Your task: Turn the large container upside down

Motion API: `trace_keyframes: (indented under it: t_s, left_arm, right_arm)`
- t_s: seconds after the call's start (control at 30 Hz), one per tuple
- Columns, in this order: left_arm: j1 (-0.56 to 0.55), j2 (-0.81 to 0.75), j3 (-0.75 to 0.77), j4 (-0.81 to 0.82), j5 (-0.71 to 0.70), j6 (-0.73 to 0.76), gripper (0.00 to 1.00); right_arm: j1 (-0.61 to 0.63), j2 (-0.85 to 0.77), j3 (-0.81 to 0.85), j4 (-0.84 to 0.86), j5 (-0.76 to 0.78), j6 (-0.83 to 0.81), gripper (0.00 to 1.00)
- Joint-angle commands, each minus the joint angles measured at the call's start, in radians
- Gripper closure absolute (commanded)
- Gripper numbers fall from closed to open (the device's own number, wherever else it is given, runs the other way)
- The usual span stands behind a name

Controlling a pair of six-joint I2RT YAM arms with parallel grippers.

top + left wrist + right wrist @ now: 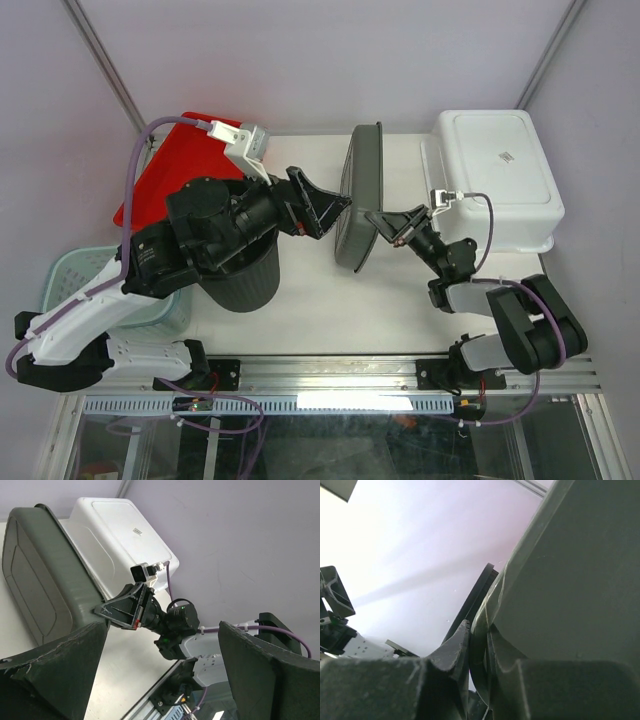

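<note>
Grey-green and stood up on one long side, the large container point(360, 195) sits near the middle of the counter point(330, 310), toward its far edge, with its base turned left and its hollow turned right. The right end effector point(385, 228) is clenched on the container's near rim, the lip pinched between its fingers point(450, 655). The left end effector point(335, 215) is spread wide high in the air, clear of the container. A white tub point(495, 170) lies upside down at the far right corner. A red board point(175, 165), a black bin point(245, 280) and a teal basket point(75, 275) crowd the left side.
</note>
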Motion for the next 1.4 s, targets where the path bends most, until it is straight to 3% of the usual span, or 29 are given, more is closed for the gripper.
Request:
trace_keyframes:
  t_s: [0.0, 0.3, 0.37, 0.43, 0.6, 0.67, 0.73, 0.83, 0.9, 0.97, 1.03, 1.1, 1.37]
  left_arm:
    - [-0.002, -0.002, 0.001, 0.065, 0.013, -0.014, 0.01]
    - [-0.002, 0.018, 0.004, 0.067, 0.025, -0.008, 0.01]
    - [-0.002, 0.020, 0.003, 0.067, 0.029, -0.009, 0.01]
    - [-0.002, 0.019, 0.001, 0.067, 0.031, -0.009, 0.01]
    - [-0.002, 0.021, -0.002, 0.070, 0.028, -0.007, 0.01]
    - [-0.002, 0.023, -0.003, 0.070, 0.028, -0.005, 0.01]
    - [-0.002, 0.024, -0.005, 0.070, 0.026, -0.004, 0.01]
    - [-0.002, 0.025, -0.007, 0.070, 0.022, 0.000, 0.01]
    - [-0.002, 0.028, -0.008, 0.070, 0.017, 0.003, 0.01]
    - [-0.002, 0.036, -0.007, 0.074, 0.011, 0.009, 0.01]
    - [-0.002, 0.050, -0.003, 0.079, 0.009, 0.018, 0.01]
    - [-0.002, 0.064, 0.005, 0.079, 0.010, 0.026, 0.01]
    - [-0.002, 0.071, -0.004, 0.080, 0.004, 0.030, 0.01]
  right_arm:
    - [-0.051, -0.008, -0.087, 0.171, 0.063, 0.153, 1.00]
    - [-0.173, 0.036, -0.234, 0.171, 0.052, 0.251, 1.00]
    - [-0.194, 0.046, -0.258, 0.170, 0.035, 0.252, 0.96]
    - [-0.212, 0.053, -0.283, 0.169, 0.021, 0.243, 0.87]
    - [-0.240, 0.042, -0.297, 0.092, -0.003, 0.214, 0.50]
    - [-0.240, -0.005, -0.285, -0.026, -0.005, 0.187, 0.42]
    - [-0.242, -0.105, -0.270, -0.259, 0.012, 0.144, 0.38]
    - [-0.237, -0.365, -0.199, -0.800, 0.086, 0.025, 0.29]
    - [-0.227, -0.536, -0.114, -1.257, 0.222, -0.084, 0.15]
    - [-0.227, -0.664, -0.063, -1.466, 0.326, -0.132, 0.08]
    - [-0.227, -0.742, -0.026, -1.600, 0.398, -0.159, 0.01]
    - [-0.227, -0.774, 0.012, -1.695, 0.440, -0.187, 0.01]
    - [-0.227, -0.737, 0.096, -1.828, 0.485, -0.312, 0.01]
